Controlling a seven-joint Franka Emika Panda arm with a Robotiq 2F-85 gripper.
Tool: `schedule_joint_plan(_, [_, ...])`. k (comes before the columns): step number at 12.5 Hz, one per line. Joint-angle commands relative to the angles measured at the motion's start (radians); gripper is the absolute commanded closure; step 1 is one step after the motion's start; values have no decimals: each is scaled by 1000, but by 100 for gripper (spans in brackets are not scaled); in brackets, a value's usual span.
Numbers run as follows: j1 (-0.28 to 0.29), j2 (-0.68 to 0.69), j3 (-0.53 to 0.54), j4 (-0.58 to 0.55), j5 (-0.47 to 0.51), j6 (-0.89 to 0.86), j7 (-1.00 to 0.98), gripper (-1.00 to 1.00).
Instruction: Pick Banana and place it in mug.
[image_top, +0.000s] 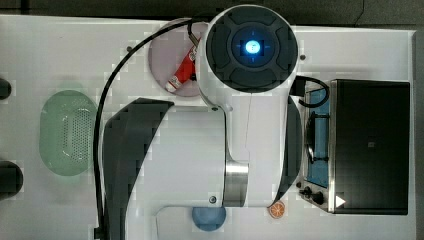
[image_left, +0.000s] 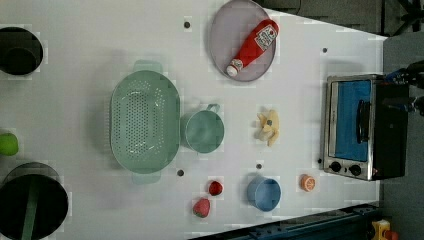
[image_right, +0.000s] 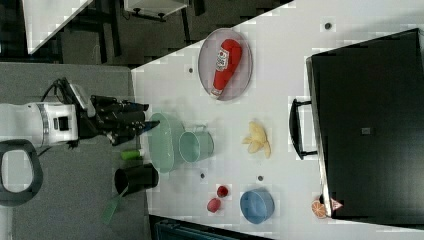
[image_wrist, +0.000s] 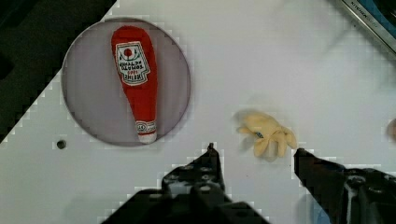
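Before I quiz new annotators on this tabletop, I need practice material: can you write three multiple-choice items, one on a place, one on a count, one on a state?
1. In the left view, the banana lies between which two things?
A. mug and toaster oven
B. blue bowl and colander
C. ketchup bottle and orange slice

2. How many red berries lie on the table in the left view?
A. one
B. two
C. four

3. How does the tool stand in the wrist view?
A. shut on the banana
B. shut on nothing
C. open, holding nothing

Answers:
1. A, since the banana lies on bare table with the mug on the left view's left and the oven on the left view's right.
2. B, as two berries lie near the blue bowl.
3. C, because the fingers stand apart and the banana lies untouched beyond them.
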Motion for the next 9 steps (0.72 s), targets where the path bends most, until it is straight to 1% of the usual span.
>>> schedule_joint_plan(1, [1,-249,-42,-99,-20,-178,-23,-59])
schedule_joint_plan(3, [1,-248,-42,-109,-20,-178,-23,-99])
schedule_joint_plan(6, [2,-232,-41,-175,-20,-140,-23,-100])
schedule_joint_plan(9, [2,-200,-41,-300,-20,1,-33,-100])
